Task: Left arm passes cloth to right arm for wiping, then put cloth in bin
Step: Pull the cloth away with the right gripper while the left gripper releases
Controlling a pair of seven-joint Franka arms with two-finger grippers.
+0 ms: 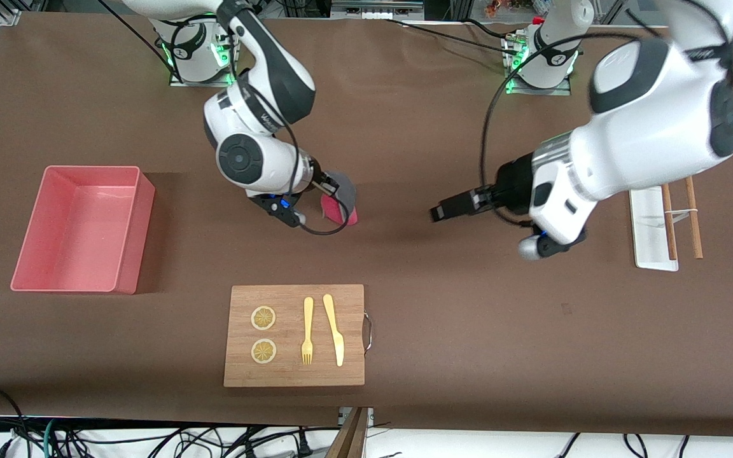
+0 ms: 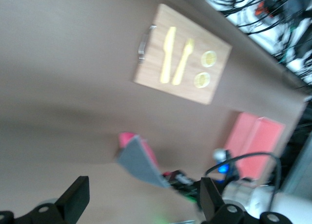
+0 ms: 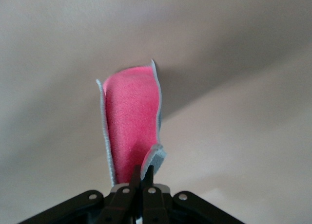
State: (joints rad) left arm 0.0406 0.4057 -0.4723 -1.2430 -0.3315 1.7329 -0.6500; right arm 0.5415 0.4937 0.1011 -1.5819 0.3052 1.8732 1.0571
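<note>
The cloth [image 1: 340, 210], crimson-pink on one face and grey on the other, hangs from my right gripper [image 1: 329, 188] over the middle of the table. In the right wrist view that gripper [image 3: 145, 173] is shut on the cloth's [image 3: 130, 121] edge. My left gripper [image 1: 436, 213] stands open and empty over bare table, apart from the cloth, toward the left arm's end. From the left wrist, its fingers [image 2: 78, 197] flank a wide gap with the cloth [image 2: 139, 160] past them. The pink bin [image 1: 131, 235] sits toward the right arm's end, also in the left wrist view [image 2: 253, 141].
A wooden cutting board [image 1: 354, 305] with two lemon slices, a fork and a knife lies nearer to the front camera than the cloth. A small white board [image 1: 648, 222] with wooden legs sits at the left arm's end.
</note>
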